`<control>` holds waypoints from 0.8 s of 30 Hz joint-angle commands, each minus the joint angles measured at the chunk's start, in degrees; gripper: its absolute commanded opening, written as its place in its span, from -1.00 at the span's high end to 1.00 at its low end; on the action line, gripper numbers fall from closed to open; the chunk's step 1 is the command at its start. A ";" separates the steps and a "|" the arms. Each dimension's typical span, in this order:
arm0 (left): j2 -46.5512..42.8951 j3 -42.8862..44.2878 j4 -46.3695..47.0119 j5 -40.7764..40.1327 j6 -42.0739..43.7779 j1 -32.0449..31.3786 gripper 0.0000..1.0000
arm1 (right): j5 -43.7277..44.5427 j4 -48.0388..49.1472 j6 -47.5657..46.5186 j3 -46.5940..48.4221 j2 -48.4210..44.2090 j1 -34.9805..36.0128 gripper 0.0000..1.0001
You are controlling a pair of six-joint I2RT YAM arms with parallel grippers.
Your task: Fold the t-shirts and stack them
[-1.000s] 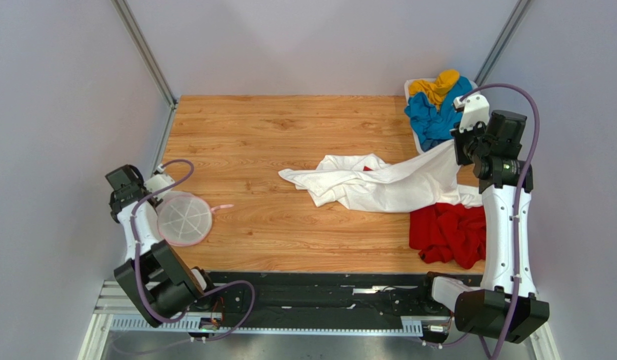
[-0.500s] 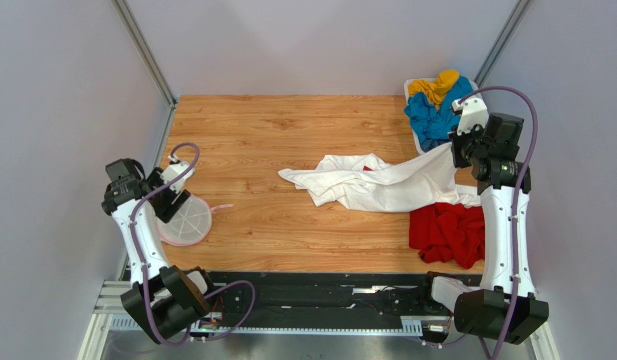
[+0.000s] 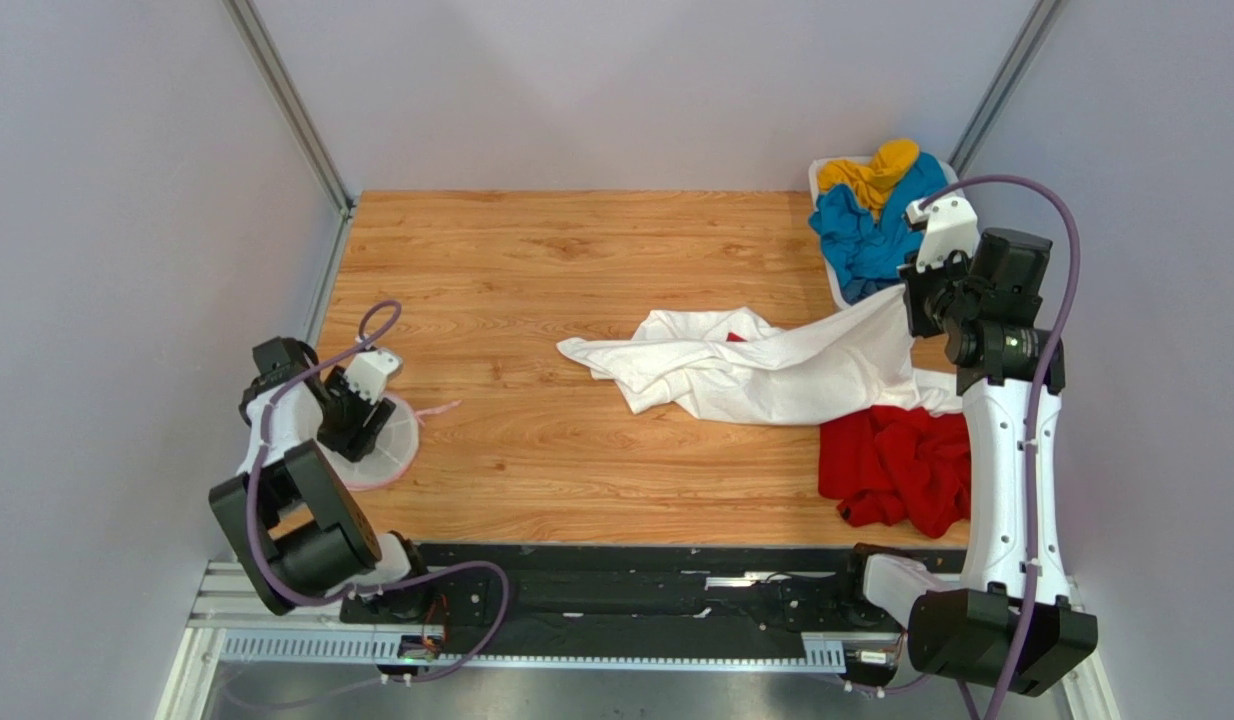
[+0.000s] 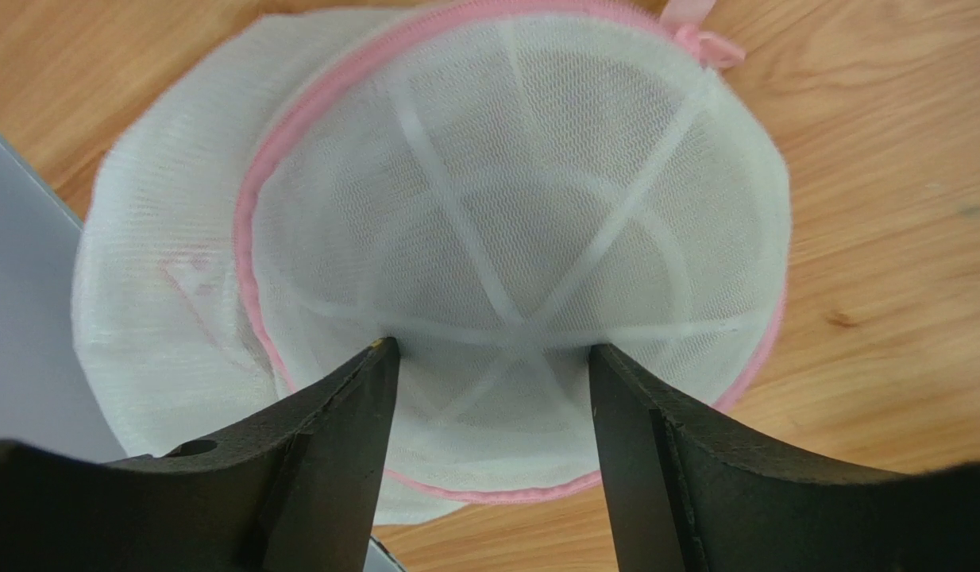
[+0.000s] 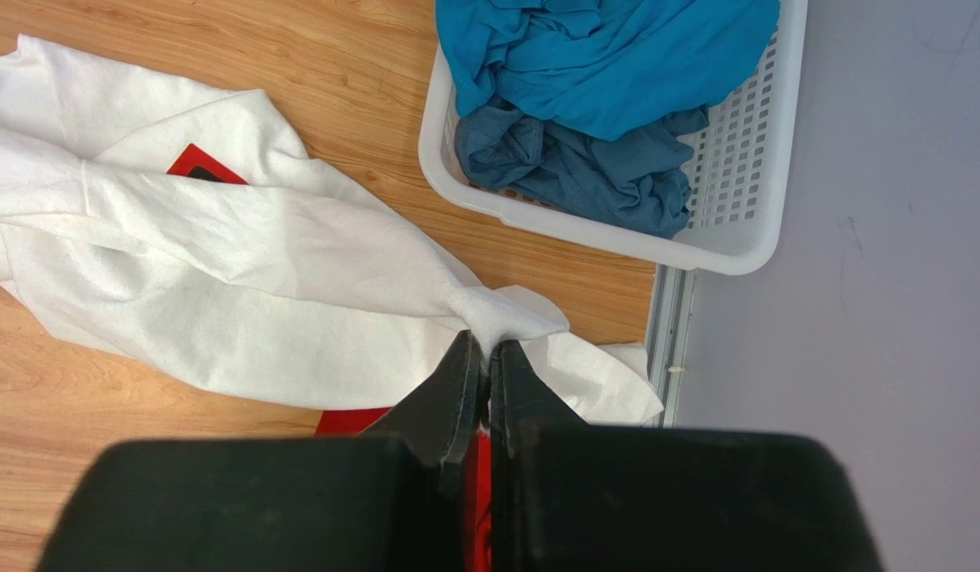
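A large white t-shirt lies crumpled across the middle right of the table, a corner of its red print showing. My right gripper is shut on a pinched bunch of its cloth at the right end, lifted near the basket. A red t-shirt is heaped below it at the front right. Blue and yellow t-shirts fill the basket. My left gripper stands open at the table's left edge, far from all the shirts.
The white lattice basket sits at the back right corner against the wall. A round white mesh pouch with a pink rim lies flat on the wood under the left gripper. A metal rail runs along the left edge.
My left arm has swung in and down over the mesh pouch, and its jaws have widened. The right gripper has kept its hold on the white shirt and barely moved.
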 commanded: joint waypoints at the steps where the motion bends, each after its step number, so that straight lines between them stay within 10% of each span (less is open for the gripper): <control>1: 4.84 -3.79 12.12 -9.13 1.62 0.00 -0.32 | 0.05 0.81 -0.05 -0.02 -2.18 0.30 1.00; 24: -2.70 -10.04 12.08 -14.60 13.23 13.36 -0.23 | -1.53 2.04 1.35 -1.87 -0.77 0.39 1.00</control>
